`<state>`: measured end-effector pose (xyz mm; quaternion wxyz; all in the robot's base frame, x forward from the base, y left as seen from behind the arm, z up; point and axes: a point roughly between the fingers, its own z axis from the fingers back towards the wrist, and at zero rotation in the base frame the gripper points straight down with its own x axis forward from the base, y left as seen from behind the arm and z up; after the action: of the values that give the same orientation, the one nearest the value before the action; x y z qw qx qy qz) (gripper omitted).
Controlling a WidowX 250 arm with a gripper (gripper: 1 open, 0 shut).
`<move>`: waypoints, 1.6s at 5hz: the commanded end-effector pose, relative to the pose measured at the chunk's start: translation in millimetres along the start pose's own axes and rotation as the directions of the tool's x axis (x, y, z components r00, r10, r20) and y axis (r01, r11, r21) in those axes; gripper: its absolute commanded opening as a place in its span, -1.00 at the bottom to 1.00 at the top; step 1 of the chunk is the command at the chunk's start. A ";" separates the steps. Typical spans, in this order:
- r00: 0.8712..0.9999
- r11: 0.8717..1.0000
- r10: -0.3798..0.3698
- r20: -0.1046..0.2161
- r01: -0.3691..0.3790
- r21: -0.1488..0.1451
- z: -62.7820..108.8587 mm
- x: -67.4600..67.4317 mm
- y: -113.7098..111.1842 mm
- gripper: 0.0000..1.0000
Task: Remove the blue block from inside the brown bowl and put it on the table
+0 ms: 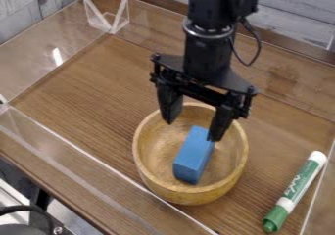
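A small bright blue block (194, 155) lies inside the light-brown wooden bowl (155, 168), which rests on the wood-grain table (92, 92) near its front edge. My black gripper (195, 120) hangs pointing down over the bowl's far side, just above the block's upper end. Its two fingers (169, 109) are spread wide, one either side of the block's end, with nothing between them. The jaws are open and clear of the block.
A green-and-white marker (295, 191) lies on the table to the right of the bowl. Low clear plastic walls (53, 146) border the tabletop, and a clear stand (105, 14) sits at the back left.
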<state>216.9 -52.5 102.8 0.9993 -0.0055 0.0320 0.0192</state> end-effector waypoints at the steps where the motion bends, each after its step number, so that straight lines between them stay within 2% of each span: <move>1: 0.998 1.000 -0.006 0.061 0.007 -0.019 7.8 0.5 -5.1 1.00; 3: 0.998 0.999 -0.005 0.067 0.007 -0.031 -4.5 -4.0 -11.5 1.00; 8: 0.998 0.998 -0.027 0.058 0.031 -0.062 -29.8 -4.5 -17.6 1.00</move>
<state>206.8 -68.0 67.6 0.9993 -0.0328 0.0163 0.0091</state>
